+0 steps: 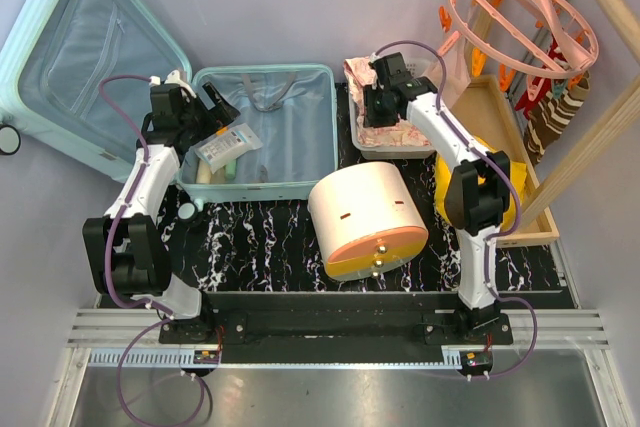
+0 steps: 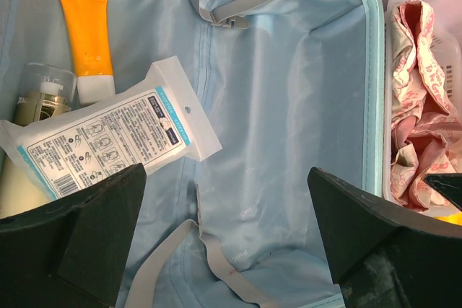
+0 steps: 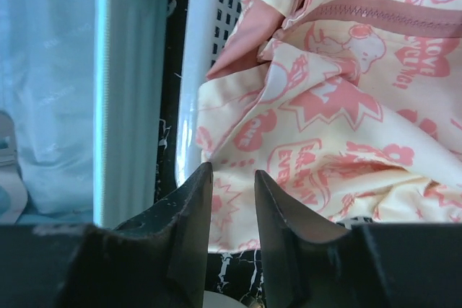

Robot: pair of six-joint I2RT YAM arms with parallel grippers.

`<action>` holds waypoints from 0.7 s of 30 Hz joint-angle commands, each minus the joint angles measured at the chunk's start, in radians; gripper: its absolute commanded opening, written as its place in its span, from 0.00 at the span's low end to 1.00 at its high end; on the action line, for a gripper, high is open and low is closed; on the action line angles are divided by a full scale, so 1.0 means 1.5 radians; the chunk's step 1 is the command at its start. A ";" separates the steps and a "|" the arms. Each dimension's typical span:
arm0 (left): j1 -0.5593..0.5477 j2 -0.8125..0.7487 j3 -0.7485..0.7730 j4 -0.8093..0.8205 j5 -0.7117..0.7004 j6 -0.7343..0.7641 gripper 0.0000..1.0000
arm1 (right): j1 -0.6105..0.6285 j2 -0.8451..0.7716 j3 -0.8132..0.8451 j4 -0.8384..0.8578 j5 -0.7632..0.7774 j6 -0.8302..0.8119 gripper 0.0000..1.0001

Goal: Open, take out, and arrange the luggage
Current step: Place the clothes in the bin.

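Note:
The luggage lies open: its mint ribbed lid (image 1: 85, 57) leans at the far left and its lined base (image 1: 290, 122) rests flat at centre. In the base lie a white printed packet (image 2: 115, 135), an orange tube (image 2: 86, 37) and a small bottle (image 2: 40, 99). My left gripper (image 1: 222, 107) hovers over the base's left end, open wide (image 2: 224, 214), nothing between its fingers. My right gripper (image 1: 372, 119) is at the white basket (image 3: 198, 70), just right of the suitcase. Its jaws (image 3: 232, 169) stand narrowly open, tips at the cream-and-pink printed cloth (image 3: 325, 106), which they do not pinch.
A cream cylinder with an orange end (image 1: 365, 219) lies on the black marbled mat (image 1: 260, 237) in front of the suitcase. A pink round hanger rack (image 1: 520, 12) and a wooden frame (image 1: 590, 137) stand at the right. A yellow object (image 1: 510, 197) sits behind the right arm.

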 commanded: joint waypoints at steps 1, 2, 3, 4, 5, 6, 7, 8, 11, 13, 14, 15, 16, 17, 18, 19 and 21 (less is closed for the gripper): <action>0.001 -0.025 -0.007 0.028 -0.004 0.015 0.99 | -0.003 0.057 0.036 -0.021 -0.040 -0.011 0.37; 0.001 -0.024 -0.006 0.027 -0.005 0.014 0.99 | -0.003 0.062 0.034 -0.023 -0.047 -0.013 0.36; 0.000 -0.024 -0.004 0.028 -0.005 0.015 0.99 | -0.001 0.068 0.035 -0.027 -0.061 -0.017 0.37; 0.001 -0.022 -0.003 0.028 -0.005 0.014 0.99 | 0.002 0.084 0.044 -0.033 -0.062 -0.021 0.36; 0.001 -0.021 -0.003 0.028 -0.003 0.014 0.99 | 0.005 0.094 0.050 -0.041 -0.057 -0.031 0.36; 0.000 -0.020 -0.003 0.030 -0.003 0.012 0.99 | 0.009 0.105 0.069 -0.063 -0.042 -0.038 0.36; 0.001 -0.020 -0.004 0.031 -0.002 0.011 0.99 | 0.011 0.129 0.081 -0.077 -0.030 -0.043 0.36; 0.001 -0.020 -0.004 0.032 -0.002 0.010 0.99 | 0.015 0.143 0.094 -0.093 -0.021 -0.047 0.35; 0.002 -0.021 -0.005 0.031 -0.006 0.014 0.99 | 0.015 0.165 0.117 -0.122 -0.008 -0.047 0.35; 0.001 -0.024 -0.008 0.027 -0.009 0.016 0.99 | 0.015 0.165 0.116 -0.123 0.006 -0.046 0.35; 0.001 -0.026 -0.009 0.028 -0.011 0.017 0.99 | 0.015 0.166 0.117 -0.127 0.011 -0.044 0.35; 0.000 -0.026 -0.010 0.027 -0.012 0.018 0.99 | 0.014 0.173 0.119 -0.131 0.031 -0.045 0.35; 0.001 -0.026 -0.011 0.029 -0.013 0.018 0.99 | 0.014 0.179 0.120 -0.135 0.037 -0.046 0.35; 0.001 -0.026 -0.012 0.027 -0.013 0.019 0.99 | 0.015 0.185 0.124 -0.152 0.040 -0.052 0.35; 0.000 -0.026 -0.010 0.028 -0.015 0.019 0.99 | 0.014 0.196 0.131 -0.159 0.039 -0.054 0.35; 0.002 -0.025 -0.009 0.027 -0.017 0.021 0.99 | 0.015 0.197 0.132 -0.162 0.036 -0.056 0.35; 0.002 -0.025 -0.002 0.016 -0.026 0.030 0.99 | 0.016 0.190 0.134 -0.160 0.022 -0.059 0.36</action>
